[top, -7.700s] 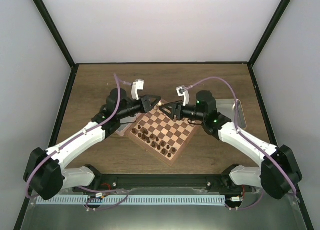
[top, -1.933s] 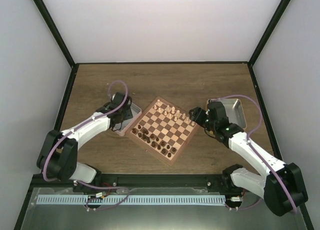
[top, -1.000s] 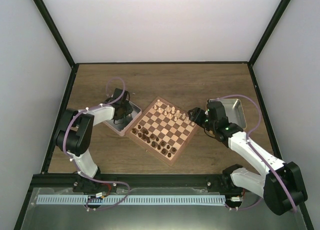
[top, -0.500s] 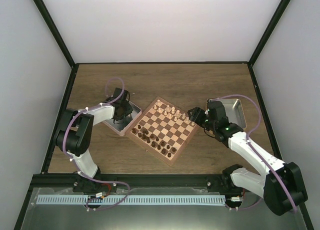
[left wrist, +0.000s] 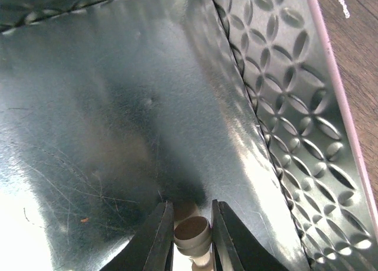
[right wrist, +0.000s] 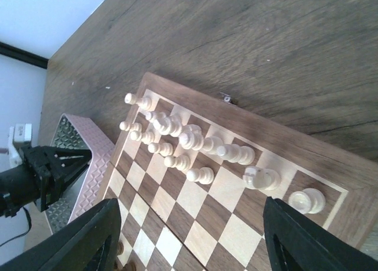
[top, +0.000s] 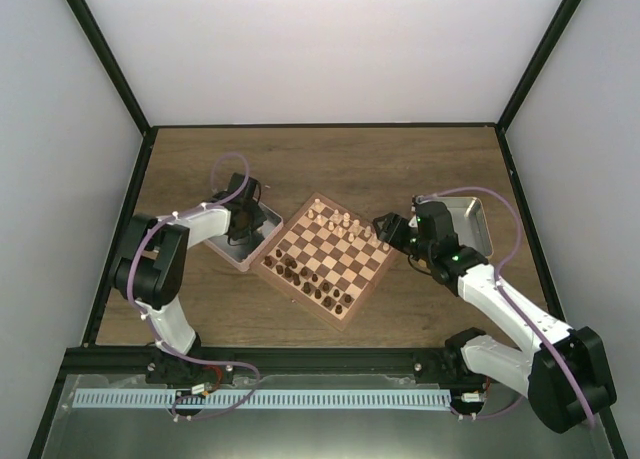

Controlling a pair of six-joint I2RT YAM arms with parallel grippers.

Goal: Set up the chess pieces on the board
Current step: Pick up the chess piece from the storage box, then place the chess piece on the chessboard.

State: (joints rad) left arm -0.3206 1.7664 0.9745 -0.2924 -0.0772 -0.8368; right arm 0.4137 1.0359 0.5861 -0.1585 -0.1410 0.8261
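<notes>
Top external view, from the left: the left gripper (top: 242,224) is lowered into a silver tray (top: 238,261) that lies just beside the board's (top: 331,252) left corner. In the left wrist view its fingers (left wrist: 158,232) are seen pressed in on a chess piece (left wrist: 192,231) on the tray floor, with the piece's round brown end turned to the camera. The board is set cornerwise at the middle of the table (top: 330,164). Dark pieces (top: 305,279) are lined along its near left edge and light chess pieces (top: 343,222) along its far right edge. The right gripper (top: 381,227) is held at the board's right corner, its jaws spread wide with nothing gripped. A second silver tray (top: 472,217) is seen well to the right.
</notes>
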